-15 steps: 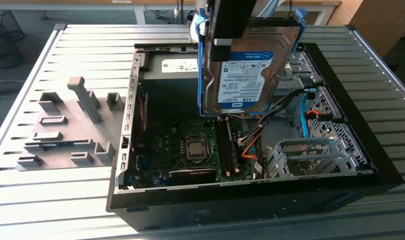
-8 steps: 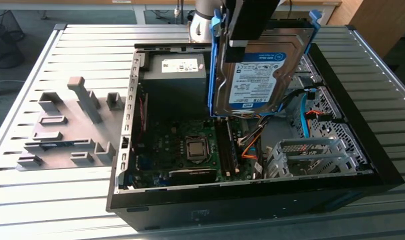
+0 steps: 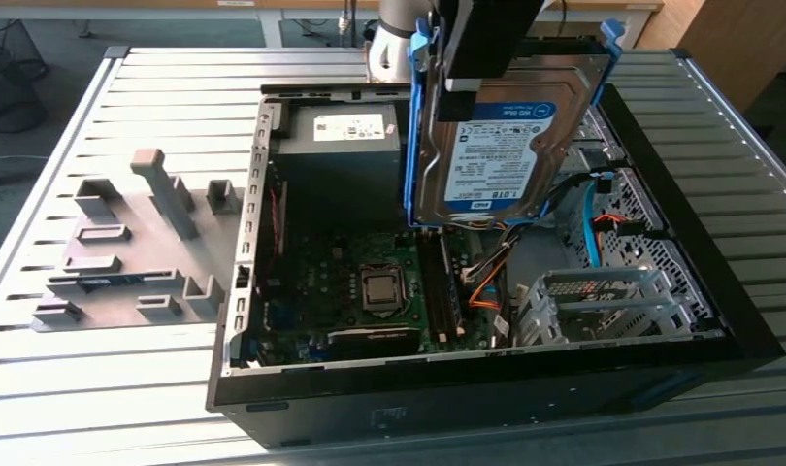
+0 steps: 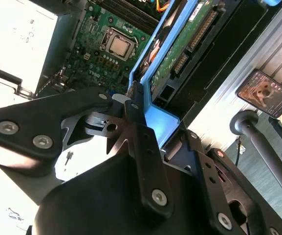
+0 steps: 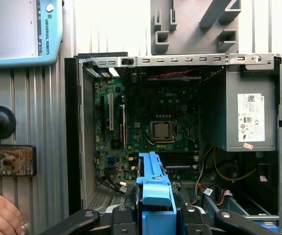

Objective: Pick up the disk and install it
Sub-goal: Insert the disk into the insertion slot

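Observation:
In the exterior view the disk [image 3: 500,146], a silver drive with a white-and-blue label in a bright blue carrier frame, hangs upright above the open computer case [image 3: 704,291]. My gripper [image 3: 469,89] is shut on its top edge from above. The second wrist view has the gripper [image 4: 135,100] clamped on the blue frame, with the disk seen nearly edge-on. In the first wrist view the blue frame [image 5: 155,183] juts out between the fingers [image 5: 123,218], over the motherboard [image 5: 155,122].
Inside the case are a dark grey box with a white label [image 3: 342,146] and a metal drive cage [image 3: 601,301] with orange and blue cables beside it. A grey fixture plate [image 3: 134,243] lies at the exterior view's left. A person's hand [image 5: 1,215] and a phone [image 5: 9,160] are near the case.

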